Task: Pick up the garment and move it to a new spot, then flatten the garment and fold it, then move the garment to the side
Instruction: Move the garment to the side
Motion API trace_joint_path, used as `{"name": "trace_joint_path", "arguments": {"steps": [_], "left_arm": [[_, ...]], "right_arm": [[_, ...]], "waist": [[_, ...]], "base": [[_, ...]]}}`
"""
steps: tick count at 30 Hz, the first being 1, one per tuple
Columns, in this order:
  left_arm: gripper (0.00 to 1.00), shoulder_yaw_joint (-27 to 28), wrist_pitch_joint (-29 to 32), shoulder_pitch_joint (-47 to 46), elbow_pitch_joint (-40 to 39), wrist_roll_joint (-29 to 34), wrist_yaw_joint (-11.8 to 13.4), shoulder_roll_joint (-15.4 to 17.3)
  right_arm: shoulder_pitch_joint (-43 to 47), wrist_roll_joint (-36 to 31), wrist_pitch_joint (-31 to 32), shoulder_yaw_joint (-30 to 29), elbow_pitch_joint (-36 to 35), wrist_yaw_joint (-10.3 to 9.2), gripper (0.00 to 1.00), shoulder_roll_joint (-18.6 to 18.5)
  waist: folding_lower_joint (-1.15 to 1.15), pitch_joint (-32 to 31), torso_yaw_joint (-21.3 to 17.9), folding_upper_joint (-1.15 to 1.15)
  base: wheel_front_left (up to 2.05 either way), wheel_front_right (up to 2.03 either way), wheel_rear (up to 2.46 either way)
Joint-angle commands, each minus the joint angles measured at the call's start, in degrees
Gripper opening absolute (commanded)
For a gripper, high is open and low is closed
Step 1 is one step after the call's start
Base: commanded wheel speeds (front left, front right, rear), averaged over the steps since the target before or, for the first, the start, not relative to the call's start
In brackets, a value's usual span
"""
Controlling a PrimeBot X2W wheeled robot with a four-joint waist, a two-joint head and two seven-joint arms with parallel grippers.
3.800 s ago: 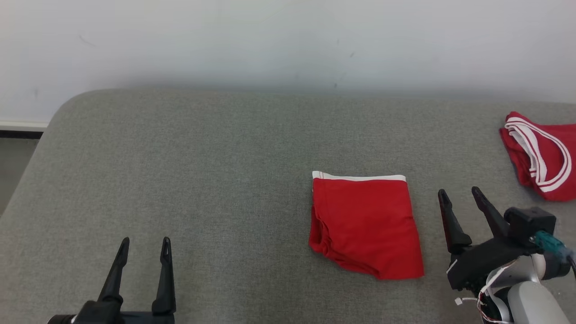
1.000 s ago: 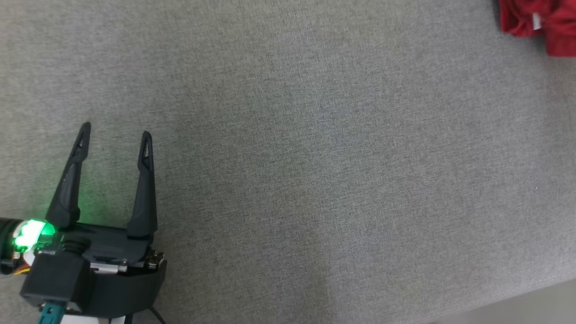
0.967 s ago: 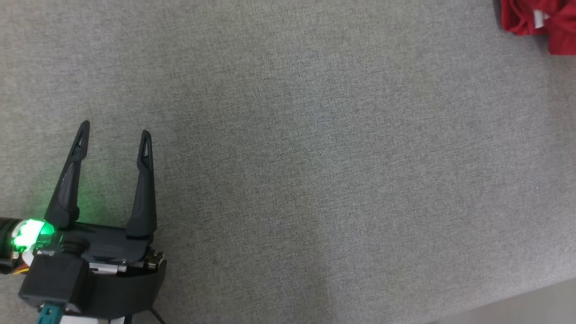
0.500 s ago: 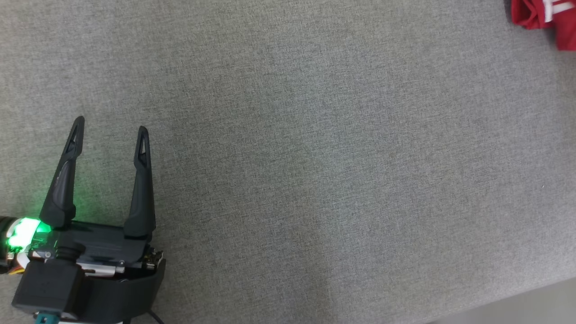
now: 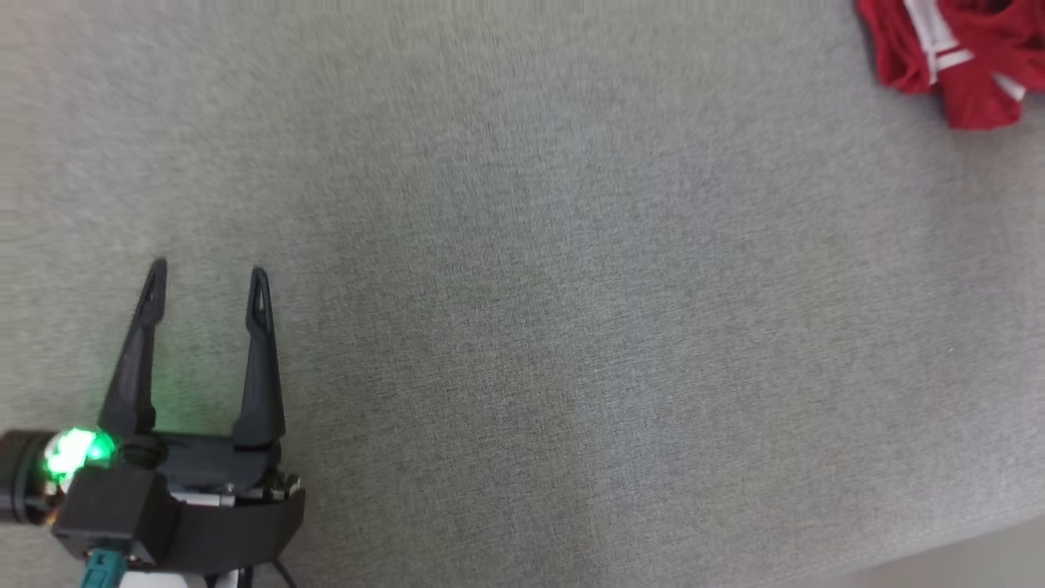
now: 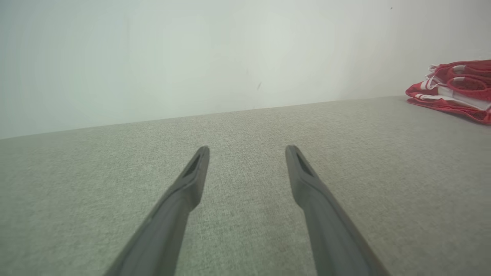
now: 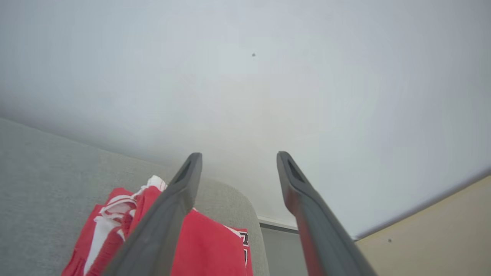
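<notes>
Wide open and empty on the left gripper (image 5: 208, 273), idling at the near left edge of the surface (image 5: 531, 286). Spread apart on the right gripper (image 7: 238, 155), nothing between, hovering over the red garment (image 5: 955, 57) at the far right corner, likely parked aside there.

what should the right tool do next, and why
Probably draw the right tool back, clear of the red garments: its fingers stand apart with nothing between them, and the garments lie at the corner of the grey surface, so placing looks done.
</notes>
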Motion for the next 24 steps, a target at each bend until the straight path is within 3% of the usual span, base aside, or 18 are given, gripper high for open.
{"name": "trace_joint_path", "arguments": {"steps": [1,10,24], "left_arm": [[1.00,0.2,-0.5,1.6,1.2,-0.7,0.4,-0.5],[1.00,1.6,-0.8,6.5,3.7,-2.8,1.4,-1.7],[1.00,3.1,-0.9,12.6,5.5,-4.8,1.3,-3.0]], "right_arm": [[2.1,1.0,-2.2,-0.1,-1.2,-0.18,1.00,1.5],[9.8,1.9,-6.7,-1.5,-6.0,-0.18,1.00,8.3],[36.4,-3.4,-8.1,-15.4,-18.9,-0.18,1.00,18.6]], "waist": [[0.00,-5.6,1.4,0.00],[0.00,-15.1,3.1,0.00],[0.00,-25.4,7.0,0.00]], "base": [[0.00,0.00,0.00],[0.00,0.00,0.00],[0.00,0.00,0.00]]}}
